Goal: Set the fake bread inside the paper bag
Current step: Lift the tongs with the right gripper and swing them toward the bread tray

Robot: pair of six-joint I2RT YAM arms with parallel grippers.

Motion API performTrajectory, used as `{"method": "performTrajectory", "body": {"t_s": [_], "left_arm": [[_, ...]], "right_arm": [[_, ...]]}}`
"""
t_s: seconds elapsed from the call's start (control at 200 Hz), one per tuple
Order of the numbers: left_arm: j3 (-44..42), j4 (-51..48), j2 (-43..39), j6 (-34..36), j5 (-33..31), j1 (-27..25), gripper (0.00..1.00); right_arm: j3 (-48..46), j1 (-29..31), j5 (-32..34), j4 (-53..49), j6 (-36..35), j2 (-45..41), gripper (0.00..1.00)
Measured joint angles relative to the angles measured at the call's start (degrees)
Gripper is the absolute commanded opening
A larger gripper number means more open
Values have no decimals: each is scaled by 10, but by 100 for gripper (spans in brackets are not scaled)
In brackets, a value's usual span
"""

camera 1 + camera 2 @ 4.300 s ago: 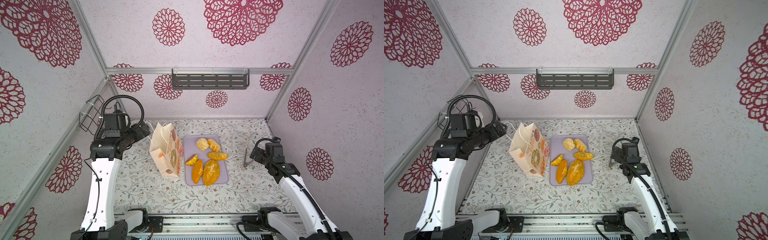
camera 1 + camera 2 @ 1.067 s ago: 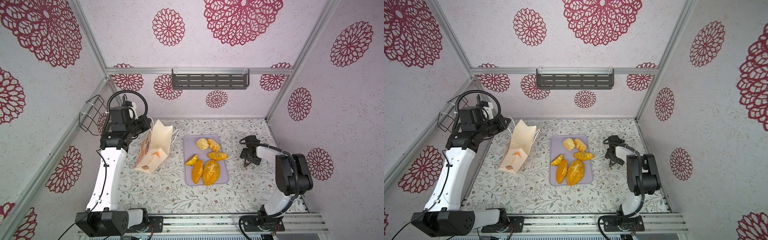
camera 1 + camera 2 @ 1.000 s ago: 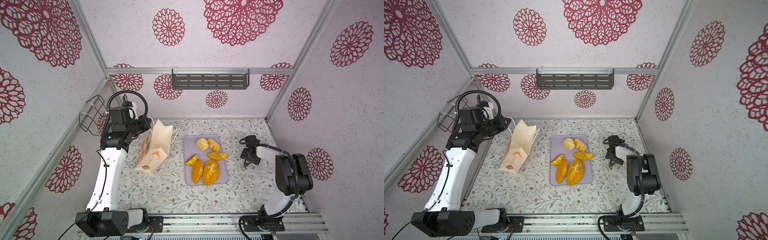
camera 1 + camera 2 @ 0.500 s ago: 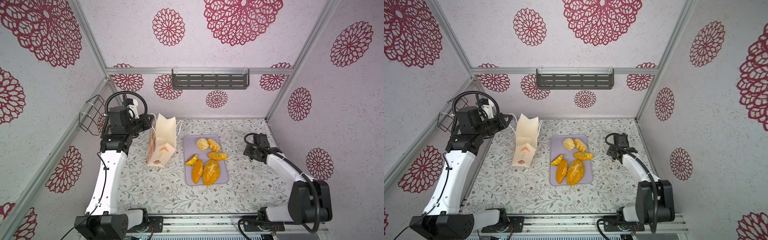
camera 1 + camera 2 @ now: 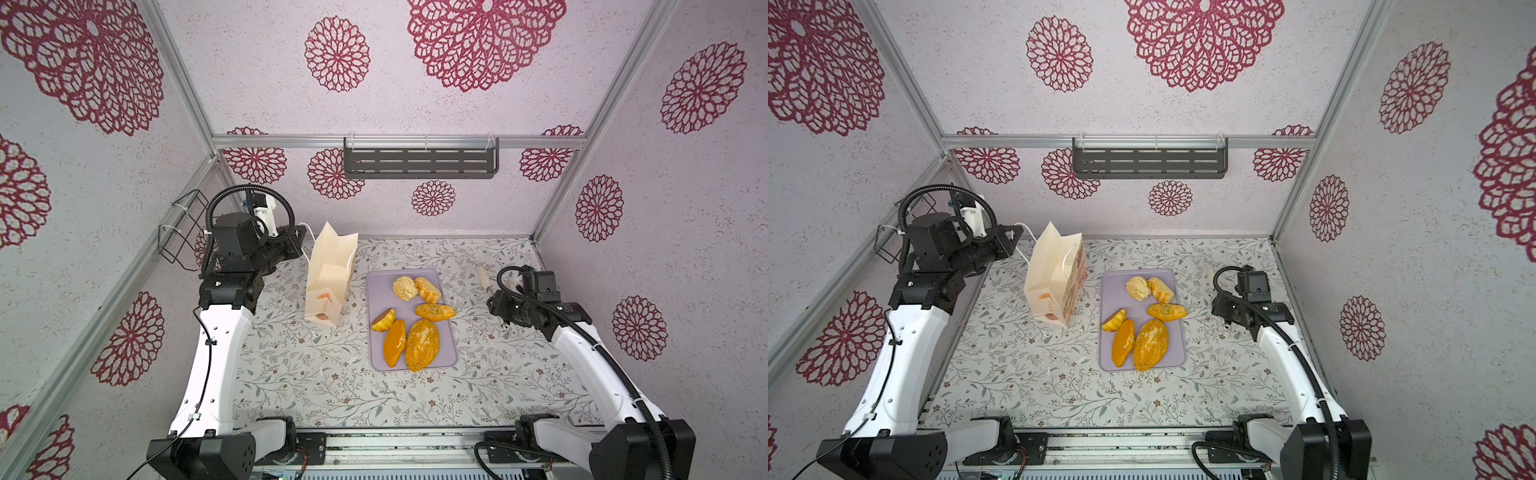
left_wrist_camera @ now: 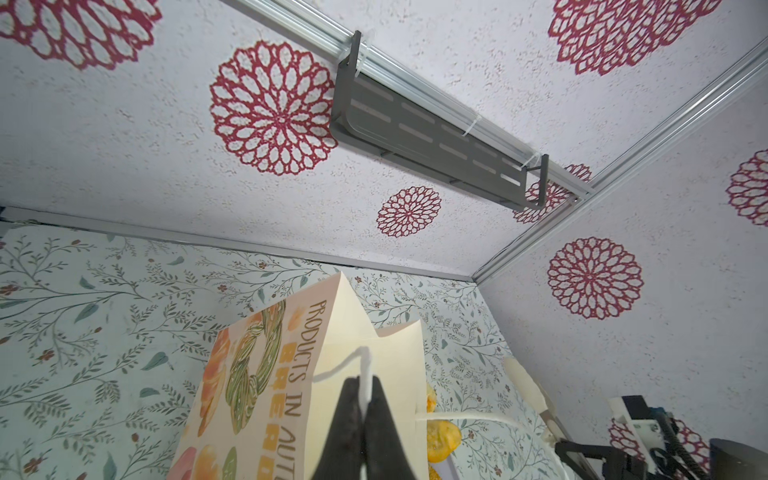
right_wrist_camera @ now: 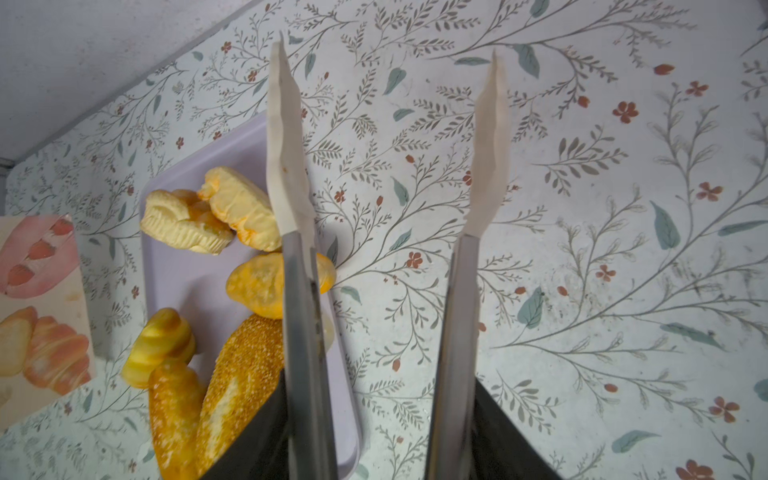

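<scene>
Change first: the bag (image 5: 330, 274), which leaned toward the desk's (image 5: 478, 374) left edge a second ago, now stands upright near the back edge, just left of the tray (image 5: 382, 299). We see cream paper, pastry prints on its sides and the mouth open upward. Our left hand (image 6: 360, 384) is pinched tight on its white cord handle (image 6: 365, 365), beside the bag's top. The bread has not moved: all six pieces lie on the lilac tray at mid-desk. A pale crumbly bun (image 5: 405, 288) and twisted rolls lie toward the back, and a smooth orange oval and the seeded loaf (image 5: 422, 345) toward the front. Our right hand (image 7: 379, 378), near the right edge, grips metal tongs (image 7: 291, 166). Their cream tips stand apart over bare desk beside the tray.
</scene>
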Motion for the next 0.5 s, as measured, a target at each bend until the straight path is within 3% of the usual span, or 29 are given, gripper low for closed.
{"method": "performTrajectory", "body": {"t_s": [0.275, 0.5], "left_arm": [[33, -28, 0, 31, -26, 0, 0], [33, -43, 0, 47, -40, -1, 0]], "right_arm": [[28, 39, -58, -60, -3, -23, 60], [17, 75, -97, -52, 19, -38, 61]]}}
